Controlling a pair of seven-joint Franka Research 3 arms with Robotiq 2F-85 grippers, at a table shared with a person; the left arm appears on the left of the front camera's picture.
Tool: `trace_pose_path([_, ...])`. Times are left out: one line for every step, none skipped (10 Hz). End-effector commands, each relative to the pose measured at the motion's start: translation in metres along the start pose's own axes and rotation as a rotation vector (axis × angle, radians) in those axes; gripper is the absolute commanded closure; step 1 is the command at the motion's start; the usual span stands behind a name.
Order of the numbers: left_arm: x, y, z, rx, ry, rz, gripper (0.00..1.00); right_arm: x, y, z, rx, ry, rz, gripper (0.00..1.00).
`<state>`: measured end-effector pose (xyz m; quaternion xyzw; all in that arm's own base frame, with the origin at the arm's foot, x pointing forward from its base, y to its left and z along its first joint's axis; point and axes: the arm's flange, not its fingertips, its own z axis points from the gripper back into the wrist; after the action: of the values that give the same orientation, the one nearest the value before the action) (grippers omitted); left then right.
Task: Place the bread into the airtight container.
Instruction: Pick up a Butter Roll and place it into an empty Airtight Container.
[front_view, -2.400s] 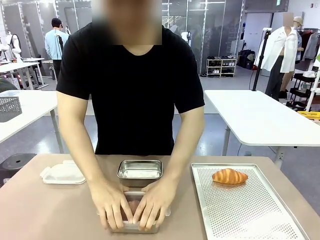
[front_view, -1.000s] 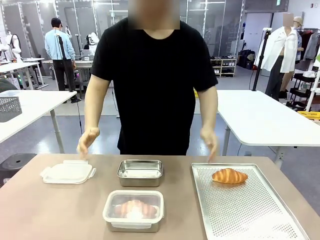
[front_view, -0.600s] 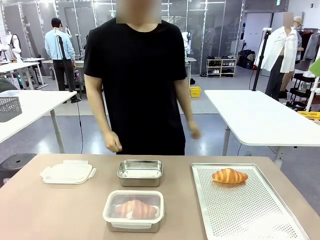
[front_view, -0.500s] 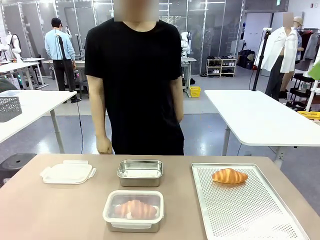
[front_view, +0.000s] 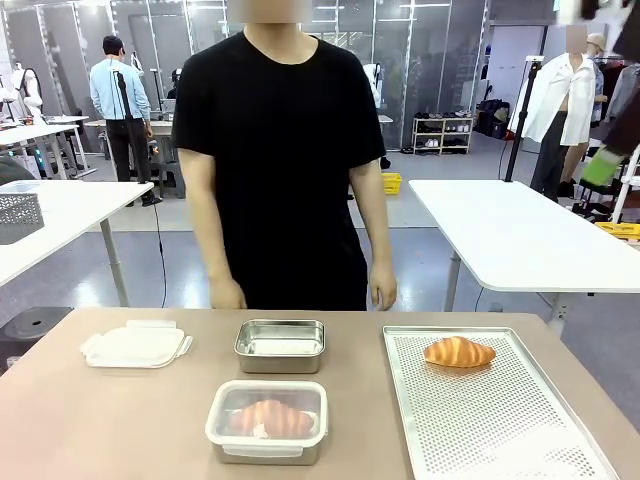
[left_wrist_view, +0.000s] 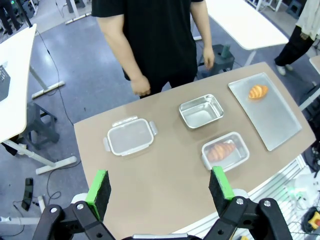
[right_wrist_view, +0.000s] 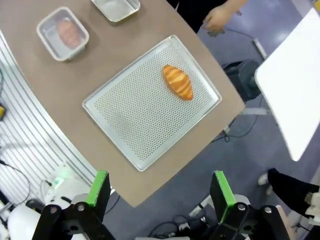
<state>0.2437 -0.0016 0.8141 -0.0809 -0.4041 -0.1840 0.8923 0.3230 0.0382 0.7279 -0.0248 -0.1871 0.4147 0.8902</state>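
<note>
Bread sits by tray edge; left fingers and right fingers gape above table.

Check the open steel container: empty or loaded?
Empty. The steel container shows a bare metal bottom, no lid on it; a croissant lies on the tray.

Left hand: fingers spread wide, green pads facing each other across the gap (nothing held). The wrist is raised high over the desk, with the hand pointing down at it.

Right hand: same condition, with fingers fully apart and holding nothing. It is also raised high, pointing down over the desk's edge (the wrist is rolled, so the desk sits diagonally in its view).
</note>
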Motion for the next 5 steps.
trace_pose_path([0.001, 0.000, 0.002, 0.006, 0.001, -0.009, 0.00, 0.016, -0.026, -0.021, 0.051, 0.033, 0.163, 0.00])
trace_pose_path([0.001, 0.000, 0.002, 0.006, 0.001, -0.009, 0.00, 0.025, -0.038, -0.043, 0.084, 0.055, 0.277, 0.00])
trace_pose_path([0.001, 0.000, 0.002, 0.006, 0.001, -0.009, 0.00, 0.032, -0.046, -0.059, 0.078, 0.076, 0.375, 0.00])
trace_pose_path([0.001, 0.000, 0.002, 0.006, 0.001, -0.009, 0.00, 0.040, -0.052, -0.075, 0.086, 0.080, 0.471, 0.00])
trace_pose_path([0.001, 0.000, 0.002, 0.006, 0.001, -0.009, 0.00, 0.046, -0.056, -0.094, 0.105, 0.093, 0.567, 0.00])
